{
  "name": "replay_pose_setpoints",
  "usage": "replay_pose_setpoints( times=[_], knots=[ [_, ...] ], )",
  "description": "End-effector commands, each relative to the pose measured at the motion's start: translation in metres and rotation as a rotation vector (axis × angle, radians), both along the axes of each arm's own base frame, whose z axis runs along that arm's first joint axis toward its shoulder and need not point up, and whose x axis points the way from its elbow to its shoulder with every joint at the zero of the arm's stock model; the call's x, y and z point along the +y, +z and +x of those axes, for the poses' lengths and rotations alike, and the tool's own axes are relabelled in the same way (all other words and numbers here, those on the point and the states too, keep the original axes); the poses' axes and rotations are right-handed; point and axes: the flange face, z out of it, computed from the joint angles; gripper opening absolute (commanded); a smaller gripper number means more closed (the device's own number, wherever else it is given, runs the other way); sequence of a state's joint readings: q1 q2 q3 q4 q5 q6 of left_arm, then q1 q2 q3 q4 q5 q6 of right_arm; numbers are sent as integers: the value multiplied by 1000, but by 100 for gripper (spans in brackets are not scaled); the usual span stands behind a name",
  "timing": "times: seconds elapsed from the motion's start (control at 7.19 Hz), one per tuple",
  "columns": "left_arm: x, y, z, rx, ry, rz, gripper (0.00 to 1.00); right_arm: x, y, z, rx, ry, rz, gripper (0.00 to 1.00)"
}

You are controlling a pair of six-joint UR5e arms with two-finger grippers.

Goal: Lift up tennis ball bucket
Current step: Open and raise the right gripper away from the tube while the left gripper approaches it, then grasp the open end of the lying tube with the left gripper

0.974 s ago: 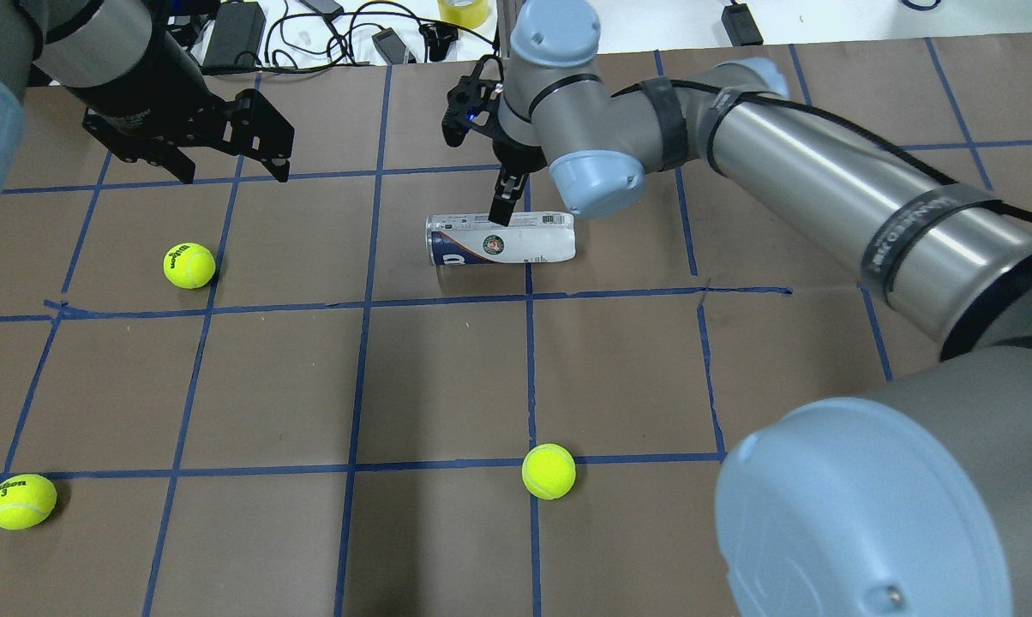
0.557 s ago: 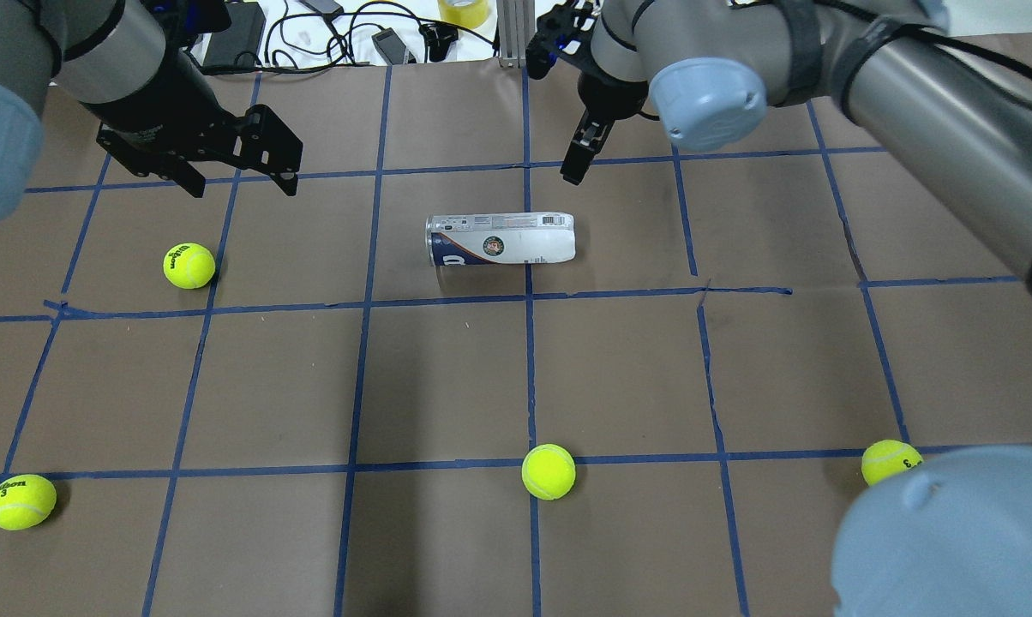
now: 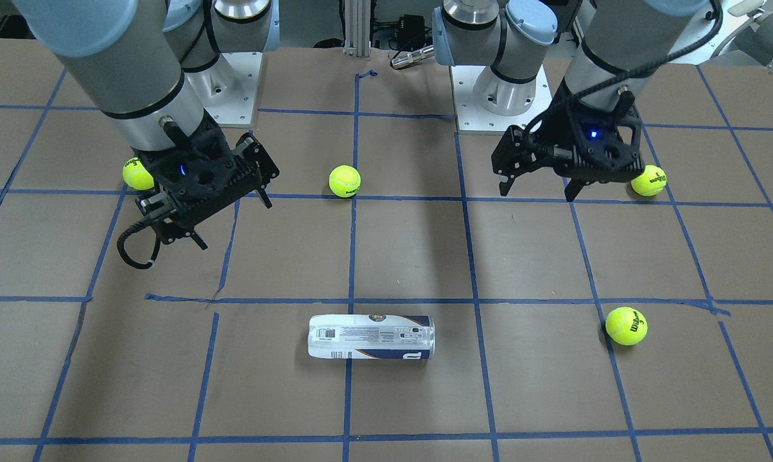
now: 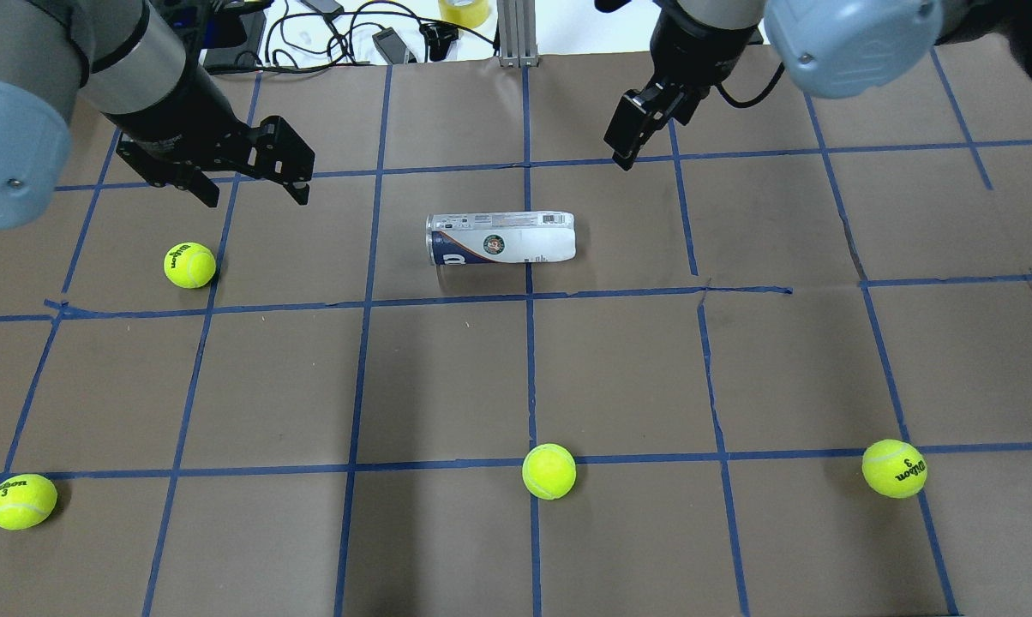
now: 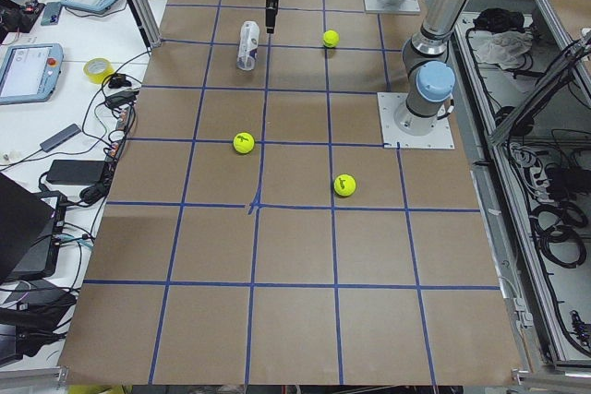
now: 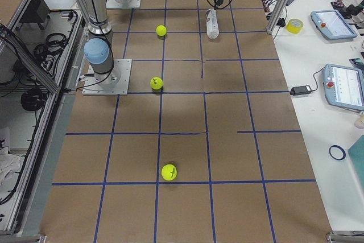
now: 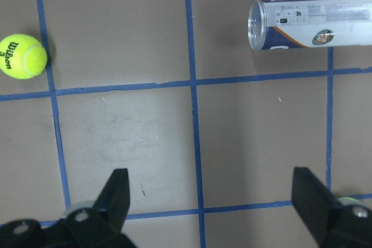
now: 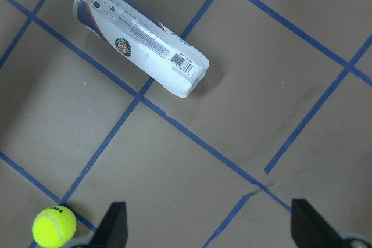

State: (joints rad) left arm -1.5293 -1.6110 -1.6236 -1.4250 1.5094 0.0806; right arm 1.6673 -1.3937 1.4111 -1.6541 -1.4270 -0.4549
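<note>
The tennis ball bucket (image 4: 501, 238) is a clear can with a white and navy label. It lies on its side on the brown table, its open end toward the robot's left. It also shows in the front view (image 3: 372, 337), the left wrist view (image 7: 314, 24) and the right wrist view (image 8: 139, 47). My left gripper (image 4: 250, 184) is open and empty, hovering left of and behind the can (image 3: 535, 191). My right gripper (image 4: 623, 154) is open and empty, raised behind and to the right of the can (image 3: 232, 221). Neither touches it.
Several yellow-green tennis balls lie loose on the table: one left of the can (image 4: 189, 265), one at the front left (image 4: 21, 501), one at the front middle (image 4: 549, 471), one at the front right (image 4: 894, 468). Cables and a tape roll (image 4: 465, 10) lie past the far edge.
My right gripper has lifted off the can's top and pulled back to the right and away from it. My left gripper has shifted slightly right. The can has not moved.
</note>
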Motion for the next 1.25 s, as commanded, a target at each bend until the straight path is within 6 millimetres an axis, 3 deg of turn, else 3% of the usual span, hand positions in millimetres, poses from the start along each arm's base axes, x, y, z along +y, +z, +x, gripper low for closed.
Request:
replay_pose_setpoints(
  times=[0.0, 0.14, 0.28, 0.56, 0.7, 0.83, 1.11],
  knots=[
    [-43, -56, -6, 89, -21, 24, 100, 18, 24, -9, 15, -248, 13, 100],
    [-63, -87, -13, 177, -29, 42, 100, 34, 35, -14, 42, -299, 21, 100],
    [-79, -117, -15, 228, -85, 51, 100, 44, 37, -18, 52, -473, 72, 100],
    [-114, -178, -18, 355, -82, 60, 100, 44, 32, -24, 83, -506, 74, 100],
    [-126, -202, -16, 413, -68, 76, 100, 48, 40, -25, 81, -465, 48, 100],
    [-137, -220, -11, 468, -61, 90, 100, 55, 50, -26, 79, -384, 17, 100],
    [-135, -252, -23, 631, -18, 143, 100, 59, 60, -49, 80, -411, 11, 100]
  ],
)
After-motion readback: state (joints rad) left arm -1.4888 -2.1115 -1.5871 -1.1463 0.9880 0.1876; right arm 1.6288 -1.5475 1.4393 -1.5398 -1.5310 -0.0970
